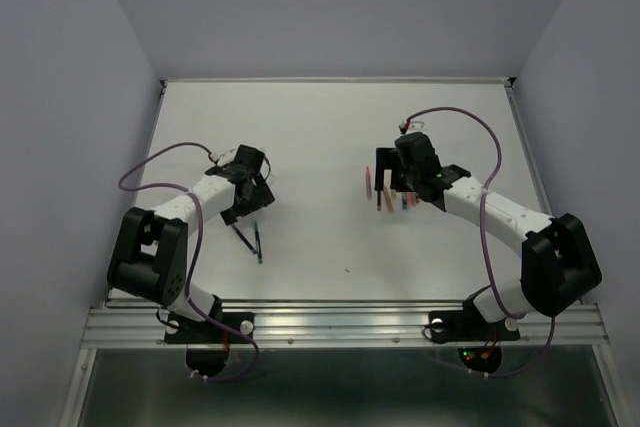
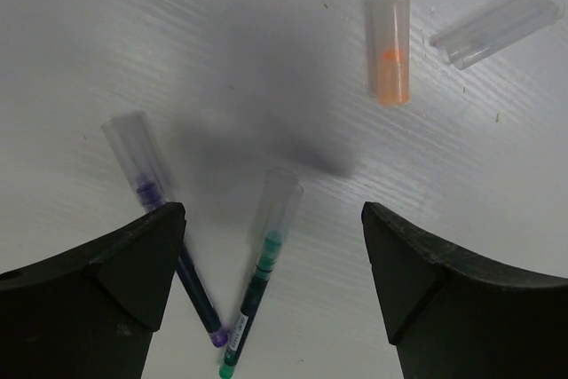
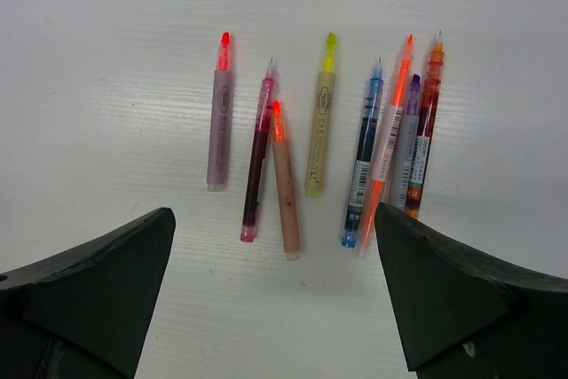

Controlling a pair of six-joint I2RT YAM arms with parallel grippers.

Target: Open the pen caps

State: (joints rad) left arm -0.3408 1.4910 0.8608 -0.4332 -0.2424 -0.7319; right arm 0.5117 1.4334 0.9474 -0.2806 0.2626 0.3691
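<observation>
Eight uncapped pens (image 3: 321, 122) lie roughly parallel on the white desk (image 1: 320, 127) below the right pincer (image 3: 273, 212), all with their tips pointing the same way. The four on one side are spaced out (a red-tipped highlighter (image 3: 219, 113) outermost). The blue, orange, purple and red ones on the other side are bunched close together. The right pincer's jaws stand wide apart and grip nothing.

Well apart from that row, the left pincer (image 2: 269, 212) is likewise spread wide and empty above two capped pens. A purple pen (image 2: 202, 303) and a green pen (image 2: 253, 295) form a V whose rear ends almost meet. Each wears a clear cap (image 2: 133, 144). Beyond them loose caps lie on the desk: an orange-tinted cap (image 2: 390, 51) and a clear cap (others are cut off by the frame edge).
</observation>
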